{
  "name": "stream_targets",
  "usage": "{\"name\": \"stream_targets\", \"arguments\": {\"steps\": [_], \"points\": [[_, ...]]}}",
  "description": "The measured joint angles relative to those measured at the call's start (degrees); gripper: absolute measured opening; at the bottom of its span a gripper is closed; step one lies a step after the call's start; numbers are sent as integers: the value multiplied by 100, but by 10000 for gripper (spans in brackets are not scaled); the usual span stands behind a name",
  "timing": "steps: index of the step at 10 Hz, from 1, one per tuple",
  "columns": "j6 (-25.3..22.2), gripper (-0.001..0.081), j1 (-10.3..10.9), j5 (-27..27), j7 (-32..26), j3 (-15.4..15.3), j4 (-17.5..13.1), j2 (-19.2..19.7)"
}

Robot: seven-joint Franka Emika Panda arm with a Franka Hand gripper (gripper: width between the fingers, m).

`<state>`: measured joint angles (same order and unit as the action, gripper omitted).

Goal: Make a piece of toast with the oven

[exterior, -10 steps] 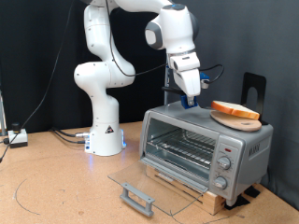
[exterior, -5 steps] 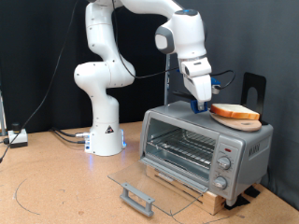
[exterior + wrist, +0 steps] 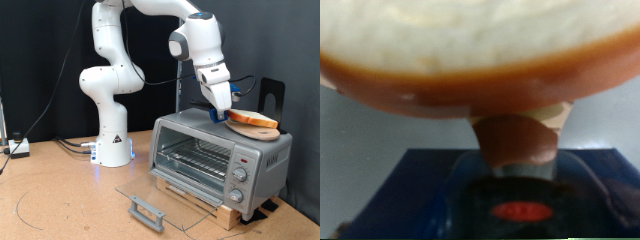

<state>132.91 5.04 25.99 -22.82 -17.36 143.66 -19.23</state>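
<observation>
Seen from the wrist: toast (image 3: pixel 480 55) filling the frame just ahead of the end effector (image 3: pixel 515 150), crust edge on, a held spatula reaching under or against that crust. In the exterior view: end effector (image 3: pixel 222 108) low over the oven (image 3: pixel 220 158), at the toast's (image 3: pixel 252 121) near edge toward the exterior view's left, touching or just short of it. Toast lying flat on the round board (image 3: pixel 262 130) on the oven's roof, toward the exterior view's right end, long axis running roughly left to right in that view, so extending away from the fingers. Only one arm, reaching down from the exterior view's top. Oven door (image 3: pixel 150 203) dropped open toward the exterior view's bottom left, handle at its far lip, wire rack (image 3: pixel 196 157) bare inside, so toast not yet in. Oven raised on a wooden base (image 3: pixel 205 203) on the brown worktop (image 3: pixel 60 200). Beyond: robot pedestal (image 3: pixel 112 140) at the exterior view's left, cables along the floor line, a black stand (image 3: pixel 272 95) behind the oven, dark curtain as backdrop.
</observation>
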Motion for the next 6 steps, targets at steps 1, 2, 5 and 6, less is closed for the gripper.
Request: {"name": "stream_targets", "arguments": {"steps": [1, 2, 5, 6], "points": [[-28, 391, 0, 99, -103, 30, 4, 0], [-36, 391, -1, 148, -140, 40, 11, 0], [-40, 391, -1, 447, -344, 153, 33, -21], [-100, 391, -3, 637, -485, 263, 35, -63]]}}
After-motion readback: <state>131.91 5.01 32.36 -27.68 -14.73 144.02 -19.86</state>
